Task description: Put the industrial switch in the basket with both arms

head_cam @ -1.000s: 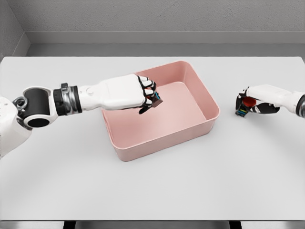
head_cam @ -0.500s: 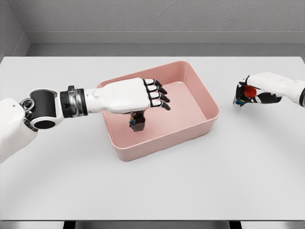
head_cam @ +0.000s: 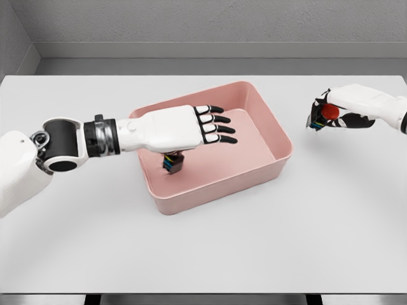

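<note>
A pink basket (head_cam: pixel 282 152) stands in the middle of the white table. One dark industrial switch (head_cam: pixel 173 162) lies on the basket floor at its left side, partly hidden under my left hand (head_cam: pixel 219 129). That hand hovers flat over the basket with its fingers spread and nothing in them. At the right, my right hand (head_cam: pixel 324 114) is shut on a second switch (head_cam: pixel 322 116) with a red knob and coloured terminals, held a little above the table and well to the right of the basket.
The white table (head_cam: pixel 203 241) spreads around the basket; its front edge runs along the bottom of the view. A grey wall stands behind the table's far edge.
My left hand has let go of its switch, which dropped to the basket floor, and its fingers have spread. My right hand has lifted its switch up off the table.
</note>
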You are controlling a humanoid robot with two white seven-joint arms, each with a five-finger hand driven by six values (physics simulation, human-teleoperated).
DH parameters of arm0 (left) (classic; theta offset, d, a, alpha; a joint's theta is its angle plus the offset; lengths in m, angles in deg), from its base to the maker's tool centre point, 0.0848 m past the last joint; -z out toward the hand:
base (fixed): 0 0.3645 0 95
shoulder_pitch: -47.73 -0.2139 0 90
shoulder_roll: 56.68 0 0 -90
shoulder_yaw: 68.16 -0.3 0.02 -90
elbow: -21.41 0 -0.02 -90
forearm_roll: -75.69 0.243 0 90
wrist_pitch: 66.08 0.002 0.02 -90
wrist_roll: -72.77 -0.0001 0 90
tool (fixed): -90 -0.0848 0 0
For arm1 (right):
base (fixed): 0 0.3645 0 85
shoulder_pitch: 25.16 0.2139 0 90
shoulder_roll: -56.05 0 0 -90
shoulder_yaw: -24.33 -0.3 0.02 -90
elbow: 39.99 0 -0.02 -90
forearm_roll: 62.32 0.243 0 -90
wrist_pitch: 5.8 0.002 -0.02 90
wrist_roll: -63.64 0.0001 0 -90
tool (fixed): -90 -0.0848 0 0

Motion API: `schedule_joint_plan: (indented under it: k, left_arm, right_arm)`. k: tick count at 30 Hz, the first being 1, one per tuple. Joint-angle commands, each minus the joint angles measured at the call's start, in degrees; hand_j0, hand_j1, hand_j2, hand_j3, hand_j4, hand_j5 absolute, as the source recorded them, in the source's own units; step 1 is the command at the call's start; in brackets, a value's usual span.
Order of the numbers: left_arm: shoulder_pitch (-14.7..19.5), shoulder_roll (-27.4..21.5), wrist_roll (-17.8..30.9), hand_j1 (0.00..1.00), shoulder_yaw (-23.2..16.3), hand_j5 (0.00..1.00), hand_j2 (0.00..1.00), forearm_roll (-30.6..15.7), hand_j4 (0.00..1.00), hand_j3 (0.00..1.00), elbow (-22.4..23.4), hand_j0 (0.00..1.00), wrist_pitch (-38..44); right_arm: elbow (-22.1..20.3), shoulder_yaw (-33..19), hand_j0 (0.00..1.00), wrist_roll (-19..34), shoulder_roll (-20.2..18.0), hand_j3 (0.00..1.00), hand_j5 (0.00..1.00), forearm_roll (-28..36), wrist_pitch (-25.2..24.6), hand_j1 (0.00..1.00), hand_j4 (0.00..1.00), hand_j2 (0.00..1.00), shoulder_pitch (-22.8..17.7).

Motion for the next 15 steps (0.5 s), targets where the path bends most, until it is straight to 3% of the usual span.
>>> schedule_joint_plan:
  k: [1,10,12,15]
  left_arm:
    - [0.09,-0.06,-0.02,1.00,0.03,1.00,1.00,2.29,1.00,1.00,-0.01,1.00,0.05]
    - [2.37,-0.23,-0.02,1.00,0.03,1.00,1.00,8.62,1.00,1.00,-0.09,1.00,0.05]
    - [3.34,-0.85,-0.20,1.00,0.12,1.00,1.00,7.48,1.00,1.00,-0.09,1.00,0.05]
    - [3.87,-5.94,-0.37,1.00,0.12,1.00,1.00,0.01,1.00,1.00,-0.18,1.00,0.05]
  right_arm:
    - [-0.73,-0.01,0.42,-0.01,-0.10,0.42,0.42,0.19,-0.05,0.42,0.42,0.42,0.00]
    - [-5.57,-0.09,0.43,-0.01,-0.10,0.43,0.43,0.37,-0.14,0.43,0.43,0.43,1.23]
    - [-6.18,-0.01,0.43,-0.01,-0.02,0.43,0.43,0.37,-0.05,0.43,0.43,0.43,1.58]
    - [-8.20,-0.01,0.43,-0.01,0.07,0.43,0.43,0.37,-0.05,0.43,0.43,0.43,1.58]
